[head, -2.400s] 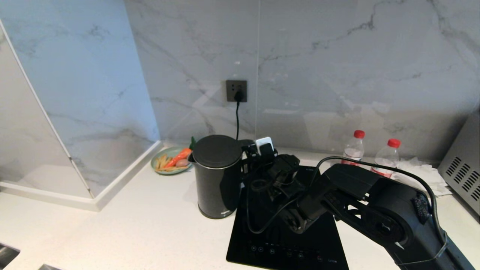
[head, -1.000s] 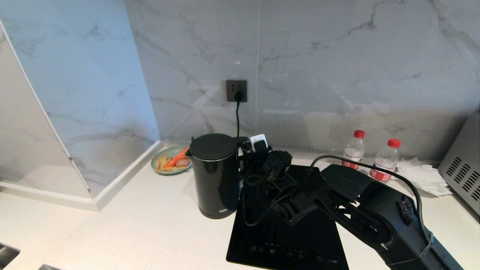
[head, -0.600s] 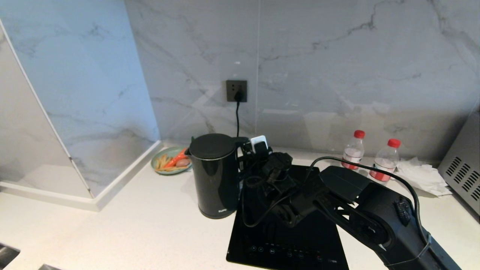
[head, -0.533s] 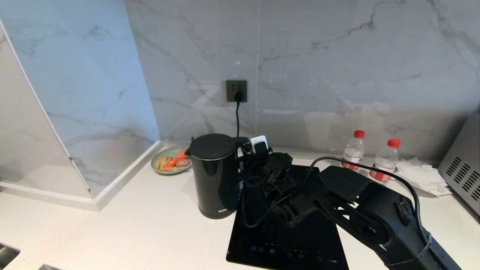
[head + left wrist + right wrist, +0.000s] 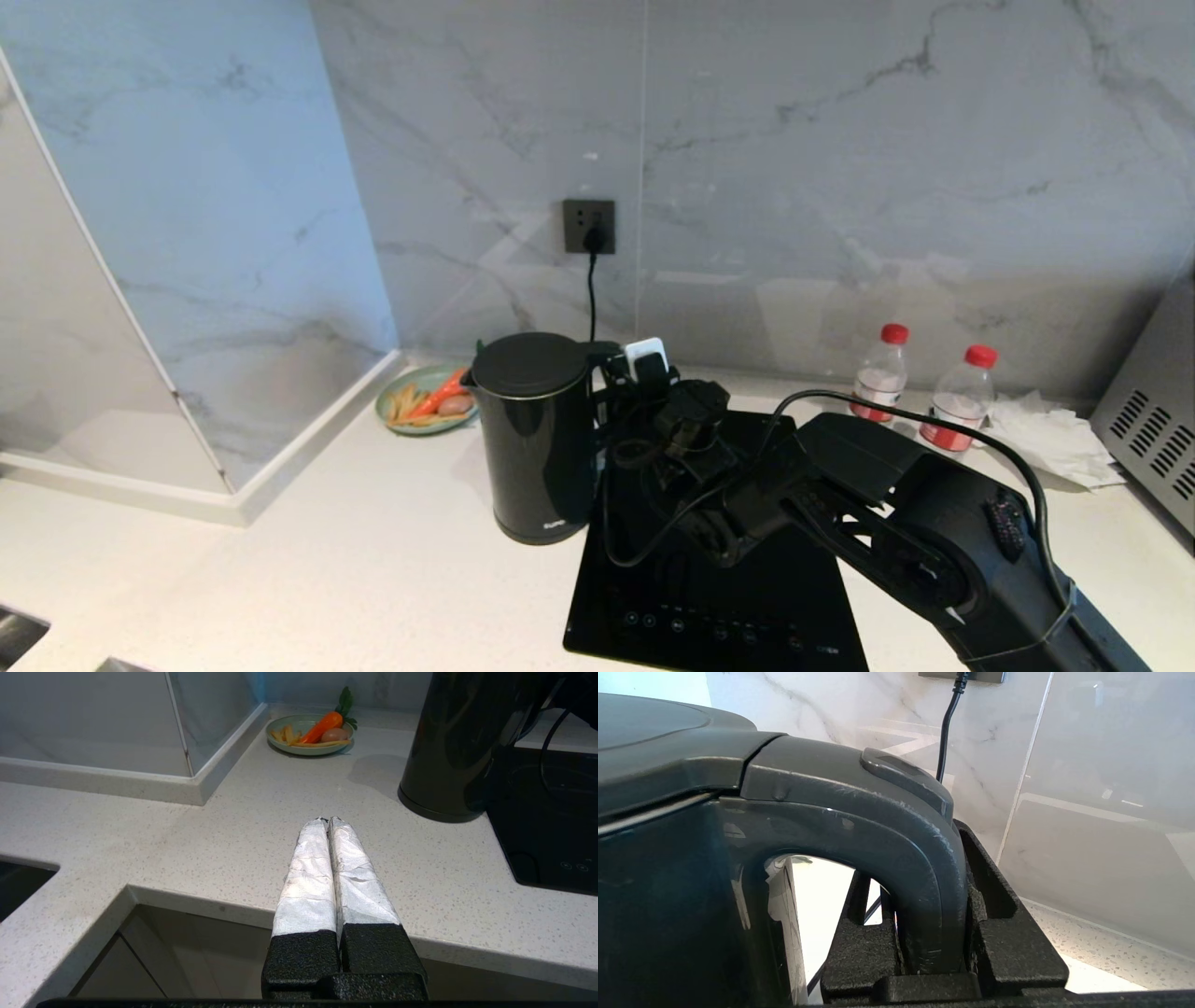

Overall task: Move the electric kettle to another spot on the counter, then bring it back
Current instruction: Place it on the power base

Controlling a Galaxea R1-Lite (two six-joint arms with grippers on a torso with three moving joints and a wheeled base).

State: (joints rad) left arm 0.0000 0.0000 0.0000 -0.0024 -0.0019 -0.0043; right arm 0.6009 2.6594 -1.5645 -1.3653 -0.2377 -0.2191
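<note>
Right gripper (image 5: 934,952) is clamped on the upright part of the electric kettle's loop handle (image 5: 924,882); in the right wrist view the two black padded fingers (image 5: 1008,947) press the handle from either side, just below its bend. In the head view that gripper (image 5: 627,385) sits at the kettle's right side, with the arm reaching in from the near right over the black glass cooktop (image 5: 709,597).

The electric kettle (image 5: 537,439) stands upright on the counter (image 5: 373,579), its base on the white stone just left of the cooktop's far-left corner. A green plate of vegetables (image 5: 425,399) lies just beyond it to the far left, and a black cord (image 5: 590,299) runs down from the wall socket (image 5: 589,226) behind it.

What matters for the next move is that the kettle's long axis is vertical and the handle faces right, toward the gripping arm, so I judge a straight lift and carry should keep it level. The open counter lies to the near left.

Left gripper (image 5: 329,826) hangs over the counter's near edge, foil-wrapped fingers pressed together and holding nothing, well apart from the kettle (image 5: 458,746).
</note>
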